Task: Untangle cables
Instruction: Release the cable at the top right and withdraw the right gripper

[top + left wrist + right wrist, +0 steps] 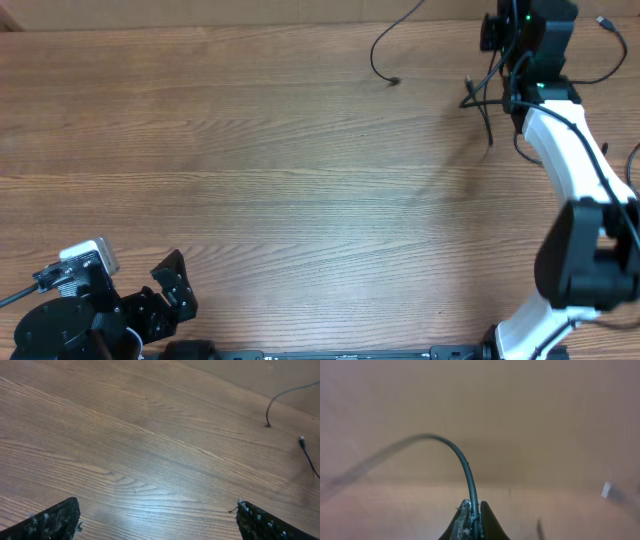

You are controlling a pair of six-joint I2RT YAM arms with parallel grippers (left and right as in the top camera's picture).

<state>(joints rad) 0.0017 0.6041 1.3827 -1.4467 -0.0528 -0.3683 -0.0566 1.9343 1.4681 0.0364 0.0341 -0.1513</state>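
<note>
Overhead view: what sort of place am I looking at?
Most likely a robotics lab bench: a wood-grain table with a white robot arm and a black robot arm standing at it, and thin black cables near its far edge, one pinched in the right gripper.

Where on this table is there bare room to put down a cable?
The whole wooden stretch of the table between the open left claw and the loose cable end is bare. It is crowded only at the far right corner, where the cables gather by the right claw, shut on one.
</note>
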